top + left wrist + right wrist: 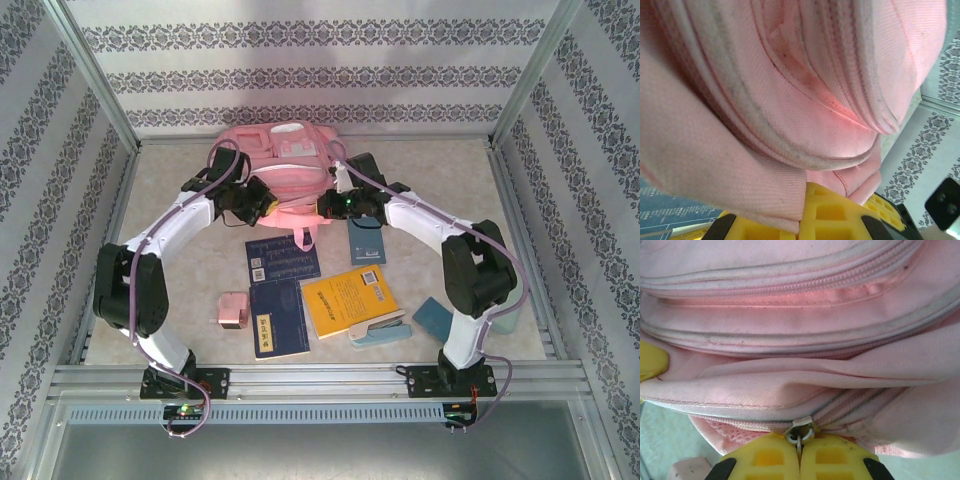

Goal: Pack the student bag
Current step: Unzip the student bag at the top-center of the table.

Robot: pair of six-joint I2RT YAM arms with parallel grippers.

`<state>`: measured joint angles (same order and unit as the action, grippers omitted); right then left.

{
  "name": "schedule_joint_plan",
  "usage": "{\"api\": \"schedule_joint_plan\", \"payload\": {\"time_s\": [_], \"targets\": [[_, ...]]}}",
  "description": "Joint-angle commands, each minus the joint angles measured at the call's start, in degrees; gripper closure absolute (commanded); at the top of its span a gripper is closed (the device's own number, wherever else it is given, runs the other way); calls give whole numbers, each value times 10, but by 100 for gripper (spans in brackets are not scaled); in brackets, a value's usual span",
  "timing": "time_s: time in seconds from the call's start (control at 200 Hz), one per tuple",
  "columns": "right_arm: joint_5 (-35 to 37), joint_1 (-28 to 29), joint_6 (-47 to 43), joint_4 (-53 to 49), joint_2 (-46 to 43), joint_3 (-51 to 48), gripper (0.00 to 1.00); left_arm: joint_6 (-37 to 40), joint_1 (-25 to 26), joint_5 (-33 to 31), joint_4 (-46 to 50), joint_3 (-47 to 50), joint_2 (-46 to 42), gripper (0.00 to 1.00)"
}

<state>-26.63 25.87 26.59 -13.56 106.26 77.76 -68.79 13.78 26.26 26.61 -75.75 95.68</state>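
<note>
The pink bag lies at the far middle of the table; its contents cannot be seen. The left gripper is clenched on a fold of its fabric, and the right gripper is pinched on a metal zip pull at its near edge. Loose on the pale marbled top, nearer the arms, lie two navy books, a yellow book, two teal booklets, a small pink box and a pale blue stapler. Striped floral walls in metal framing enclose the bench.
</note>
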Motion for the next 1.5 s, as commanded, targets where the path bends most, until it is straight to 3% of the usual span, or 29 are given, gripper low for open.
{"api": "schedule_joint_plan", "payload": {"time_s": [0.0,0.195,0.42,0.625,0.864,1.069,1.299,1.494], "targets": [[69,-73,2,-45,28,18,97,39,-43,-61,50,-32,-45,100],[-53,-80,-49,-47,31,33,92,52,-42,-45,55,-38,-38,100],[-65,-91,-124,-140,41,86,88,96,-46,-67,90,-38,-38,100],[-74,-68,-288,-272,60,147,88,113,-51,-70,102,-47,-30,100],[-65,-69,-374,-418,116,259,87,141,-54,-79,122,-56,-31,100],[5,-71,-386,-479,189,353,83,157,-61,-77,128,-55,-41,100],[87,-102,-306,-408,226,404,81,164,-67,-55,128,-43,-56,100],[135,-115,-239,-388,311,556,75,164,-67,-31,121,-35,-57,100]]}}
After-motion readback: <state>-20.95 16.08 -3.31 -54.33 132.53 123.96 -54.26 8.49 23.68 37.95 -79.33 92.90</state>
